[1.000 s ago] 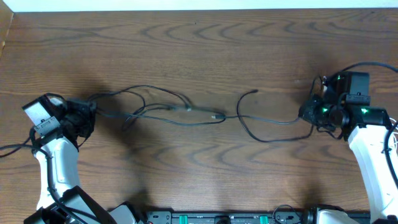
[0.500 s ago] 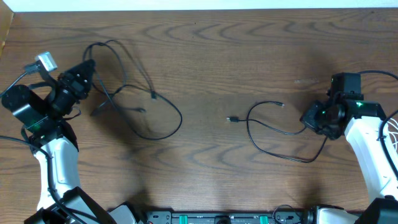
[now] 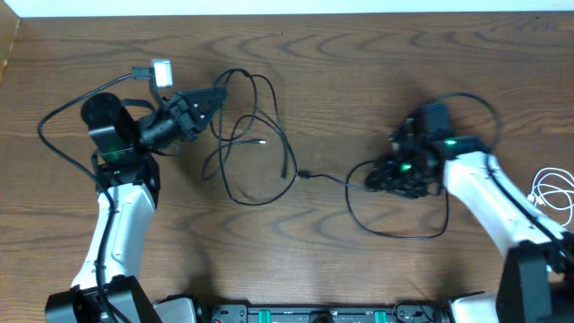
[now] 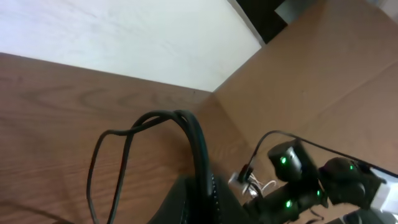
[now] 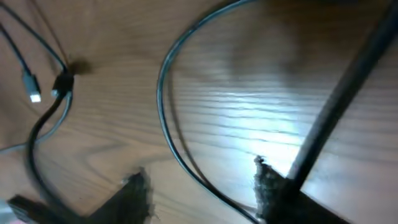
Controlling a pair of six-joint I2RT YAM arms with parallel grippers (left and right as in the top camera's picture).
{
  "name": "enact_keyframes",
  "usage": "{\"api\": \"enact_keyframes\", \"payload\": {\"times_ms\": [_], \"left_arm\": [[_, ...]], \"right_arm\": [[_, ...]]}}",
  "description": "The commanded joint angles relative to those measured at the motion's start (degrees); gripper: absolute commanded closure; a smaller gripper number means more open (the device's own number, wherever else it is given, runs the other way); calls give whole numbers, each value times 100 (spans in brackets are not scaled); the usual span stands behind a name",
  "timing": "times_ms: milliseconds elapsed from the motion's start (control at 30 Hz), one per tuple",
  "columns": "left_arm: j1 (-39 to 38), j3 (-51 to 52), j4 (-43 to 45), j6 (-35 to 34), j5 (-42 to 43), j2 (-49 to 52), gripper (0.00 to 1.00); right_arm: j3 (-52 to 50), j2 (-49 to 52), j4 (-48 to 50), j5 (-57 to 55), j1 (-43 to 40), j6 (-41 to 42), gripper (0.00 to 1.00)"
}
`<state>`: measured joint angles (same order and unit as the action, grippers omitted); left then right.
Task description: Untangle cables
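A black cable [image 3: 244, 203] hangs in tangled loops left of centre, and my left gripper [image 3: 215, 96] is shut on its upper strands. In the left wrist view that cable [image 4: 186, 127] rises out of the shut left gripper [image 4: 202, 190]. A second black cable [image 3: 404, 236] loops on the table right of centre, its plug [image 3: 305, 175] near the first cable. My right gripper [image 3: 377, 178] stands over it, open. In the right wrist view the cable [image 5: 171, 140] runs between the spread fingers [image 5: 134, 193] of the right gripper [image 5: 199, 183], untouched. A white cable [image 3: 549, 193] lies at the far right edge.
Two small plugs [image 5: 34, 93] lie close together at the left of the right wrist view. The thick arm cable [image 3: 63, 112] arcs behind the left arm. The table's back edge [image 3: 287, 13] runs along the top, and a rail of equipment [image 3: 314, 314] lines the front.
The right gripper has opened, let go of its cable and moved left towards the centre. The left gripper has carried its cable to the right, and the loops now hang nearer the middle.
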<state>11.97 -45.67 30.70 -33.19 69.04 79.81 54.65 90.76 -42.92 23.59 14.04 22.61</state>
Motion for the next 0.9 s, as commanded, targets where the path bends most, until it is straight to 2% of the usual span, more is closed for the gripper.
{"api": "enact_keyframes", "payload": {"times_ms": [0, 67, 133, 200, 467, 800, 867], "left_arm": [[-9, -46, 24, -9, -223, -50, 92], [-4, -46, 0, -11, -221, -50, 92], [-4, -44, -28, -11, -216, -50, 92], [-4, -44, -109, -9, -223, -50, 92], [-4, -44, -149, -9, -223, -50, 92], [-4, -44, -149, -9, -223, -48, 92], [-4, -44, -149, -11, -223, -48, 92]], "right_arm": [[0, 216, 168, -173, 295, -105, 34], [0, 339, 173, -247, 398, -55, 20], [0, 461, 76, -225, 457, 111, 13], [0, 575, -33, -227, 503, 114, 1], [197, 323, -772, -369, 503, 310, 1], [483, -868, -1864, -1917, 529, 1731, 1], [472, -1130, -2227, -2210, 535, 2422, 1]]}}
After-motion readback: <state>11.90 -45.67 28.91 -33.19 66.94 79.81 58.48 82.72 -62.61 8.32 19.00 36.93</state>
